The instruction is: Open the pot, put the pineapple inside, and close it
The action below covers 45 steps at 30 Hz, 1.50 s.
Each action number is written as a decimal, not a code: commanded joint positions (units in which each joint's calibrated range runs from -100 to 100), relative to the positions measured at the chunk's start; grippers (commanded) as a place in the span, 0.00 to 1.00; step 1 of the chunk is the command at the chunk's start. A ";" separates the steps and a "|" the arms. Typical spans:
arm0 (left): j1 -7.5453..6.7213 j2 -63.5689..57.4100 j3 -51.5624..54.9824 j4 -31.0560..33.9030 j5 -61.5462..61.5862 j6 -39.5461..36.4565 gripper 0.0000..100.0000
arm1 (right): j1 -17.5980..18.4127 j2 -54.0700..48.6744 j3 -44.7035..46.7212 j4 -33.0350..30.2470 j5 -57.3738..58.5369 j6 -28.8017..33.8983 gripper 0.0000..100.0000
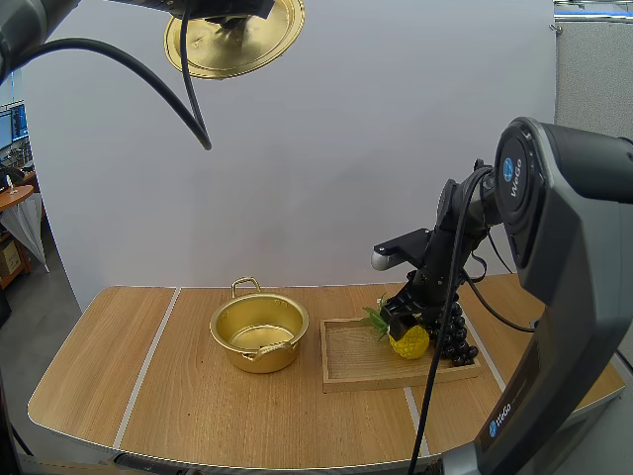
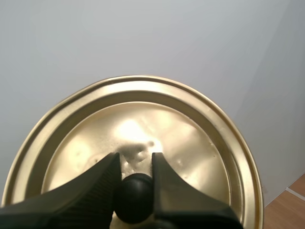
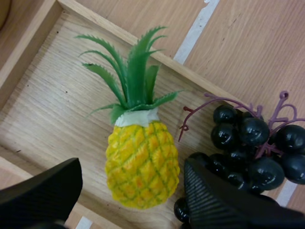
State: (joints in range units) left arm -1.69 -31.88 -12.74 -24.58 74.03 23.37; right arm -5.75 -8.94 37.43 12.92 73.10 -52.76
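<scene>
R gripper, jaws apart, straddles pineapple on tray, wood table.

Right arm, nearest the tray: a rounded dark-grey shell with a round blue badge and white lettering low on its side. A silver-grey cap tips a black bracket above the tray. The right fingers and left fingers are matte black wedges with finely ribbed faces.

Gold pot stands open, lid aloft; yellow pineapple lies, apparently flat, in the wooden tray.
</scene>
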 commanded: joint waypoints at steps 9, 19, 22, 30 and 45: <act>-0.16 -0.27 -0.42 -0.12 -1.57 -0.58 0.00 | -0.23 4.48 -0.39 0.51 -3.28 -1.24 1.00; -0.16 -0.27 -0.42 -0.12 -1.57 -0.58 0.00 | -0.23 8.67 -0.39 0.51 -5.87 -1.24 1.00; -0.16 -0.27 -0.42 -0.12 -1.57 -0.58 0.00 | -0.23 9.91 -0.39 0.51 -6.29 -1.24 1.00; -0.16 -0.27 -0.42 -0.12 -1.57 -0.58 0.00 | -0.23 11.31 -0.39 0.51 -6.32 -1.24 1.00; -0.16 -0.27 -0.42 -0.12 -1.57 -0.58 0.00 | -0.01 2.63 -0.39 3.96 -0.72 -1.24 0.00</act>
State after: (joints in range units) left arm -1.69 -31.88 -12.74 -24.58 74.03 23.37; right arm -5.75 0.24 37.29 15.11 70.48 -53.52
